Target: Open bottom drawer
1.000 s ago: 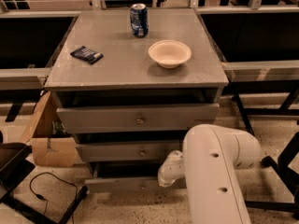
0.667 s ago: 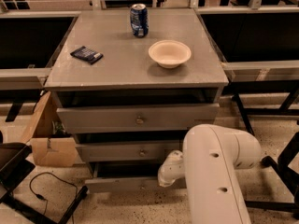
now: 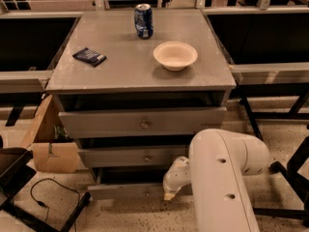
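Observation:
The bottom drawer (image 3: 123, 191) is the lowest, slimmest grey front of the grey cabinet, just above the floor. It stands a little forward of the dark gap above it. I cannot make out its knob. My gripper (image 3: 169, 193) is at the end of the white arm (image 3: 219, 178), at the right end of that drawer front and touching or almost touching it. The arm's wrist hides most of the gripper. The middle drawer (image 3: 130, 156) and top drawer (image 3: 142, 122) sit above, each with a small round knob.
On the cabinet top (image 3: 120, 74) stand a blue can (image 3: 143, 21), a white bowl (image 3: 175, 55) and a dark flat packet (image 3: 89, 56). A cardboard box (image 3: 50, 144) and a black cable (image 3: 46, 197) lie on the floor at the left. Black table legs (image 3: 294, 129) stand at the right.

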Available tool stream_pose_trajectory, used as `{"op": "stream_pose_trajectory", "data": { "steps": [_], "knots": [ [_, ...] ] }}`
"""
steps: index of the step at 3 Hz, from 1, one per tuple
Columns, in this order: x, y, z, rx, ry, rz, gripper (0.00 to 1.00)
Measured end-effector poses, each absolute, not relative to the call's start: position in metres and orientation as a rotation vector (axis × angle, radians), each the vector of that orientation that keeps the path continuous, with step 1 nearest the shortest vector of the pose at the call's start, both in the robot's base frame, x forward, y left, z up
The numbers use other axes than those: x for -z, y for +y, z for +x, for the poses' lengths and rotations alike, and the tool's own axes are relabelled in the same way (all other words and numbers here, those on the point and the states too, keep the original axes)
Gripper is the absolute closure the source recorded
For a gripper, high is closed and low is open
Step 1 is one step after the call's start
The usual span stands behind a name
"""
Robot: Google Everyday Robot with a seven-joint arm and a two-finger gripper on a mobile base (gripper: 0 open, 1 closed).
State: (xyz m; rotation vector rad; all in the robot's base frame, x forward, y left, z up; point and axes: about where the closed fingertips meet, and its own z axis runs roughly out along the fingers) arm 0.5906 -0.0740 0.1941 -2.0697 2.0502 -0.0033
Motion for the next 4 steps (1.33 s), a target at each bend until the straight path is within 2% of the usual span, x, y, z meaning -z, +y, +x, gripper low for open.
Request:
{"op": "stream_pose_trajectory", "data": {
  "steps": [1,2,3,4],
  "knots": [
    [-0.194,-0.074,0.591,0.003,2.05,-2.07,0.0],
    [-0.19,-0.073,0.588,-0.009,2.052,-2.072,0.0],
    [-0.175,-0.082,0.547,-0.063,2.144,-2.093,0.19],
    [-0.179,-0.088,0.515,-0.08,2.21,-2.127,0.42]
  ]
}}
